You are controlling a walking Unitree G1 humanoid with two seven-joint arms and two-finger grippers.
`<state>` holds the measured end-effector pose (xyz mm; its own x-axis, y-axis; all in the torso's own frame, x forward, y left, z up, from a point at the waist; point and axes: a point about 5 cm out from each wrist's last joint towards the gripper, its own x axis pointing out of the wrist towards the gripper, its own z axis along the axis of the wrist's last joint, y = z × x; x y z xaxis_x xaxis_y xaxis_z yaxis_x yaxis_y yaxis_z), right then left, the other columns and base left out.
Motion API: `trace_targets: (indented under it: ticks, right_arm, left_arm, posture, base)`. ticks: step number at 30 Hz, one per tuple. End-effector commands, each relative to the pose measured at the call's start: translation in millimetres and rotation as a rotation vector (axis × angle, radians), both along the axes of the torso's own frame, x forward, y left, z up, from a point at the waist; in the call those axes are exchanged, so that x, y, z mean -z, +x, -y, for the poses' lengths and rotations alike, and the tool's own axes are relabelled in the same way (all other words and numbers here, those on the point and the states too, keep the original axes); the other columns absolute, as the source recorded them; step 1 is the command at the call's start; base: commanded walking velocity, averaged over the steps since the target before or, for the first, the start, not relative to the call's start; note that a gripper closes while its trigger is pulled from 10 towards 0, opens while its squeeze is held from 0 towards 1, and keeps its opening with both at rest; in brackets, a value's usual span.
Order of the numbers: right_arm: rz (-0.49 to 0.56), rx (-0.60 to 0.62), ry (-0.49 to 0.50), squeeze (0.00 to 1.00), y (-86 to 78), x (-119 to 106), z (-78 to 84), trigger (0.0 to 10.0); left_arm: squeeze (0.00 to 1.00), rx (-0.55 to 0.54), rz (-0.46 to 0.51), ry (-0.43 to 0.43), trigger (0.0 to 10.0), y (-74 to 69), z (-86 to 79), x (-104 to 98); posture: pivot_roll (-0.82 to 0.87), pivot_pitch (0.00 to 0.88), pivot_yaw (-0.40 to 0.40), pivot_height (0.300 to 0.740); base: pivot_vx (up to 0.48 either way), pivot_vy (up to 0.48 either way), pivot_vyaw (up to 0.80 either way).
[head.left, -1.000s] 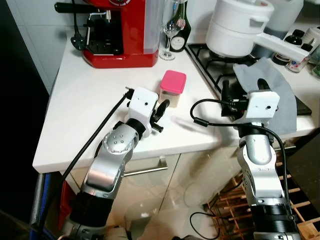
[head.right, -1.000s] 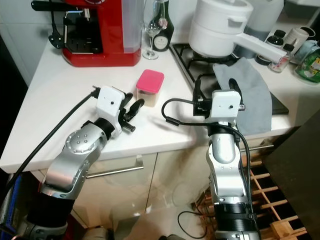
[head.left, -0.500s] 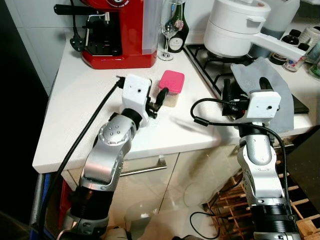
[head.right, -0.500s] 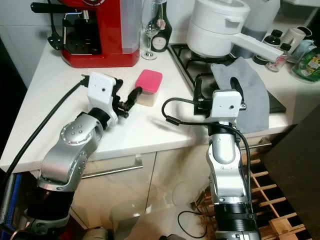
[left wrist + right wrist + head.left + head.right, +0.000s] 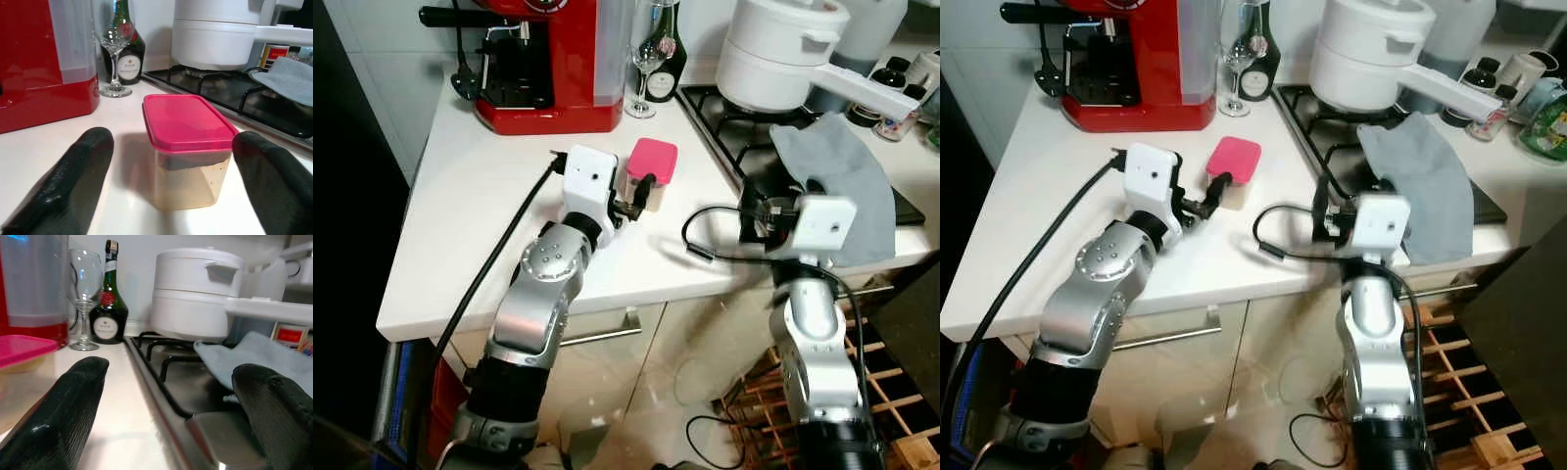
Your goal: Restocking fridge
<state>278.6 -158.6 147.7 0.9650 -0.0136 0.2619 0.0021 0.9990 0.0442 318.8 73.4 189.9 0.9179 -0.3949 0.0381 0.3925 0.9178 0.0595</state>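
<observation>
— Jaws on the left gripper [image 5: 166,196] stand wide, one black finger on each side of the pink-lidded container [image 5: 188,147], neither one touching it yet. A second ago that gripper was short of the container and off to one side; it has since swung in and squared up on it.

— And where does the container sit?

— On the white table [image 5: 470,206], upright, lid on, in front of the red coffee machine [image 5: 553,59] and near the wine glass [image 5: 646,54] that stands beside the machine. It has not shifted at all; only the arm has come to it.

— What about the right gripper [image 5: 171,406]?

— Its jaws are wide too, holding nothing. It has sunk lower at the table edge, to the stove side of the container, by the hob [image 5: 1332,147] with the grey cloth [image 5: 1425,186] and the white pot [image 5: 1361,54]. It is still moving.

— So what does the change mean for restocking?

— I would judge the reach is finished and the grasp is next: the fingers bracket the container's short sides, so closing them should take it. The walls look smooth, so a firm squeeze low under the lid would be wise before lifting. No fridge is in sight, so carrying is all ahead.
</observation>
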Motion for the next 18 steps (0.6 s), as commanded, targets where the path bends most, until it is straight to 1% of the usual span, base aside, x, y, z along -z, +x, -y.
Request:
trace_targets:
  ticks: [1,3,6,8,12,15,18]
  right_arm:
    - [0.045,-0.058,0.029,0.0,-4.7,-13,-3.0,10.0]
    - [0.038,-0.097,0.044,0.0,-9.5,-14,-2.9,10.0]
    - [0.036,-0.14,0.036,0.0,-13.5,-16,-3.7,10.0]
    - [0.041,-0.16,0.012,0.0,-15.9,-18,-5.3,10.0]
    - [0.041,-0.186,0.001,0.0,-19.1,-19,-10.1,10.0]
    - [0.034,-0.193,0.0,0.0,-20.7,-19,-11.7,10.0]
    - [0.03,-0.159,0.008,0.0,-19.6,-20,-6.1,10.0]
  left_arm:
    - [0.0,0.017,0.038,0.001,10.0,2.4,5.1,-9]
    - [0.0,0.015,0.045,0.006,10.0,3.3,5.3,-10]
    - [0.0,0.028,0.046,0.005,10.0,3.5,8.8,-11]
    - [0.0,0.031,0.046,0.011,10.0,4.5,13.7,-10]
    - [0.0,0.054,0.056,0.012,10.0,5.2,25.4,-12]
    - [0.0,0.068,0.064,0.012,10.0,5.8,29.9,-13]
    - [0.0,0.078,0.072,0.014,10.0,6.7,32.7,-15]
  posture:
    - [0.03,0.0,-0.036,0.74]
    - [0.02,0.0,-0.034,0.74]
    - [0.01,0.0,-0.03,0.74]
    - [-0.01,0.0,-0.023,0.74]
    - [-0.02,0.0,-0.02,0.74]
    - [-0.02,0.0,-0.022,0.74]
    - [-0.02,0.0,-0.019,0.74]
  base:
    - [0.0,0.0,0.0]
    - [0.0,0.0,0.0]
    - [0.0,0.0,0.0]
    - [0.0,0.0,0.0]
    - [0.0,0.0,0.0]
    - [0.0,0.0,0.0]
    - [0.0,0.0,0.0]
